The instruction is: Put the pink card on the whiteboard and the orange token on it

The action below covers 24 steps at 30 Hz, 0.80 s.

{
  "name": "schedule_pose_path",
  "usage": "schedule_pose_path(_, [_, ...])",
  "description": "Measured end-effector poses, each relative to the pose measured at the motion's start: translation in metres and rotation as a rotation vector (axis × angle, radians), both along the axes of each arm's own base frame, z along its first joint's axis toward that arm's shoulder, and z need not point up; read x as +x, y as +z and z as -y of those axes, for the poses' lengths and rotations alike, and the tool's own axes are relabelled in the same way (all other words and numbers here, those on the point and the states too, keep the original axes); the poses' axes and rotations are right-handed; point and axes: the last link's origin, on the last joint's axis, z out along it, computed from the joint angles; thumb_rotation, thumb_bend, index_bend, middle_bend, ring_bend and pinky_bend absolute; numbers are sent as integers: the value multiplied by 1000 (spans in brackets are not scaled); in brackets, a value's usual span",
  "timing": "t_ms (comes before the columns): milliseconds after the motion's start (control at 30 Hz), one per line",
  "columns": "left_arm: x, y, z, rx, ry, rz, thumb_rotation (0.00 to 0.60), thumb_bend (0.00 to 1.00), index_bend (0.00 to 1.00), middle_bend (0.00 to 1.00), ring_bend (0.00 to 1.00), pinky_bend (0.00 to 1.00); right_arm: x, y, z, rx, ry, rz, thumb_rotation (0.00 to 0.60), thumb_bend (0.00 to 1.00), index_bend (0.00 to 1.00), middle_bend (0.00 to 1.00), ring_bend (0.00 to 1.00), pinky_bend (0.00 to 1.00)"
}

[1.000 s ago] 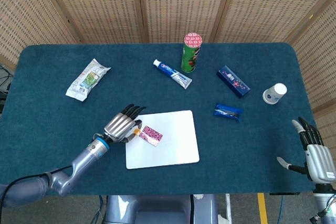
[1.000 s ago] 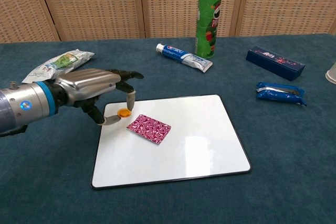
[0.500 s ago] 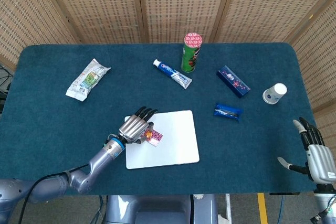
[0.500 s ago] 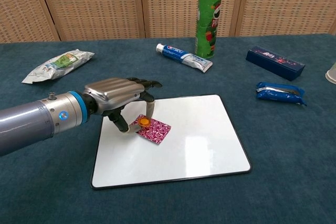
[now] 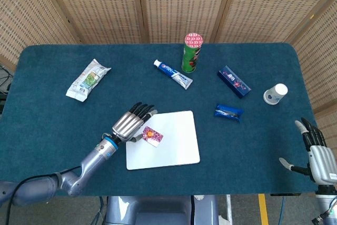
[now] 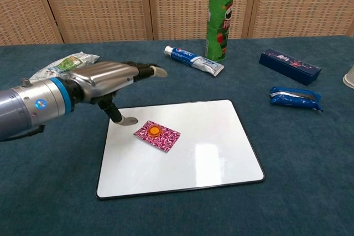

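My left hand (image 6: 105, 81) open above whiteboard (image 6: 210, 153), orange token (image 6: 154, 131) on pink card (image 6: 157, 135), my right hand (image 5: 317, 154) open, head view only

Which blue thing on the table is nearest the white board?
The small shiny blue wrapper. It lies just right of the whiteboard; the dark blue box and toothpaste tube sit farther back.

Pink swirl-patterned card (image 6: 157, 135), orange token (image 6: 155, 131), white board (image 6: 188, 158) with black edge, dark teal table (image 6: 287, 192), green can (image 6: 219, 23), navy box (image 6: 290, 66)
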Motion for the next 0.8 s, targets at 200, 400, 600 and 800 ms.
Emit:
schedule_pose_path(200, [-21, 55, -4, 143, -11, 13, 600, 0, 0, 0, 0, 0, 0, 0, 0, -2, 3, -7, 600, 53, 0, 0, 0, 0])
schedule_pose_path(400, [-87, 131, 12, 317, 93, -23, 600, 0, 0, 0, 0, 0, 1, 0, -1, -6, 8, -23, 600, 53, 0, 0, 0, 0])
schedule_pose_path(600, [-156, 172, 57, 405, 274, 60, 600, 0, 0, 0, 0, 0, 3, -1, -2, -13, 10, -36, 600, 53, 0, 0, 0, 0])
schedule_pose_path(800, [-210, 201, 115, 454, 443, 93, 600, 0, 0, 0, 0, 0, 5, -2, -1, -21, 13, -43, 600, 53, 0, 0, 0, 0])
